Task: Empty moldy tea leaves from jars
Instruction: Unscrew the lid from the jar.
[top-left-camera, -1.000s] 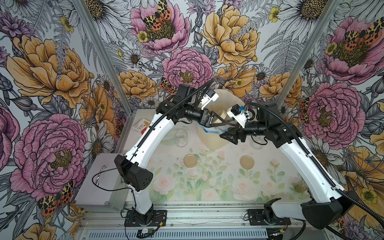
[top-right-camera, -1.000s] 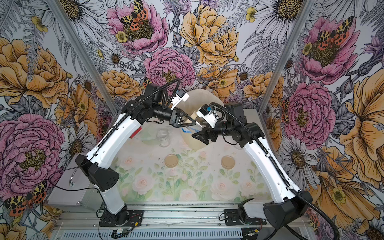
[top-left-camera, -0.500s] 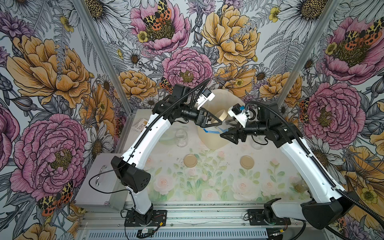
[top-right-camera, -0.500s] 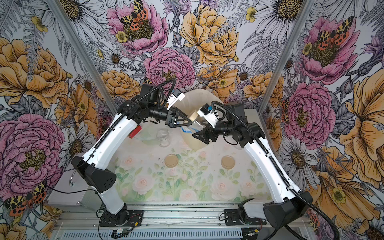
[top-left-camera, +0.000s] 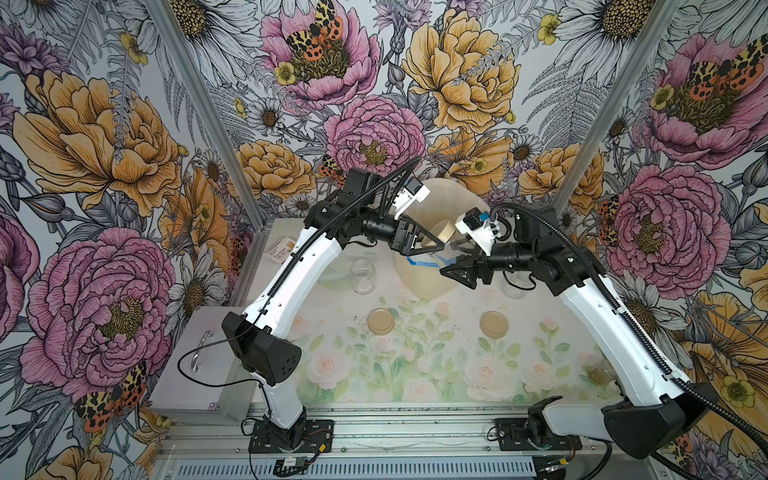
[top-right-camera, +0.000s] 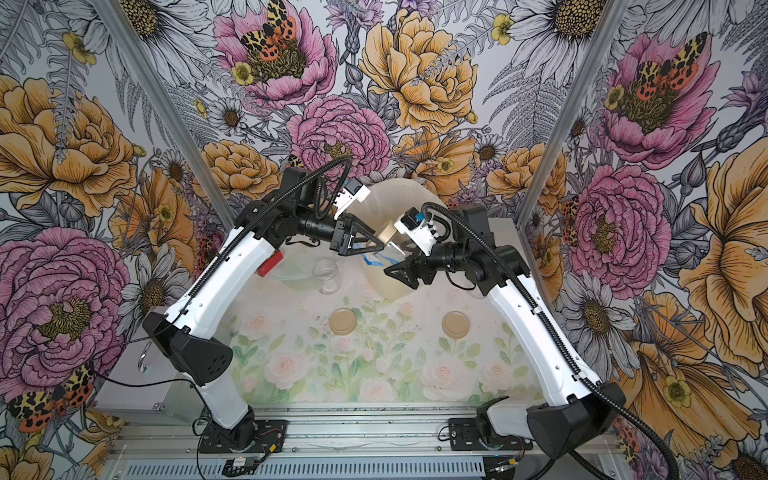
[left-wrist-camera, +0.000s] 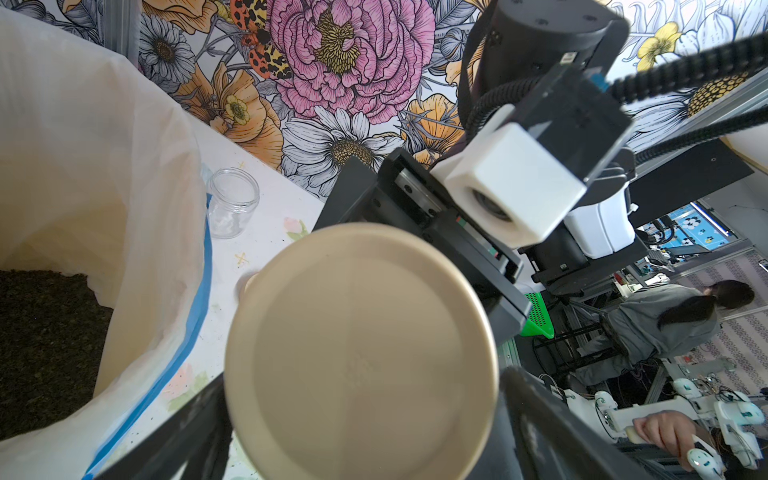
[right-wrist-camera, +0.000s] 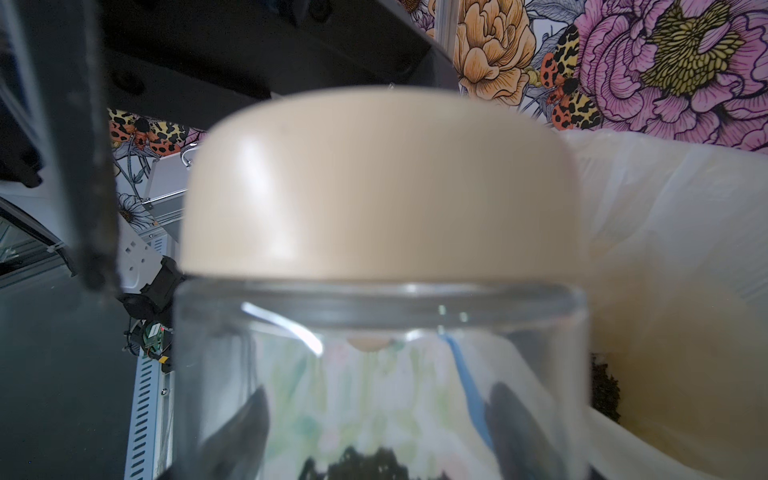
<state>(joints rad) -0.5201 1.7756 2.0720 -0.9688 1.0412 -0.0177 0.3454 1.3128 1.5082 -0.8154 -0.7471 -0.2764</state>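
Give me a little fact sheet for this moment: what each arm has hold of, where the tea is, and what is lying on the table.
Left jaws: open at the tan lid, which sits on the held jar
Right jaws: closed on the held jar, in the air at the front rim of the bin
Held jar contents: some dark tea leaves at the bottom
Bin contents: dumped leaves in its bag
Table: two empty jars, two loose lids
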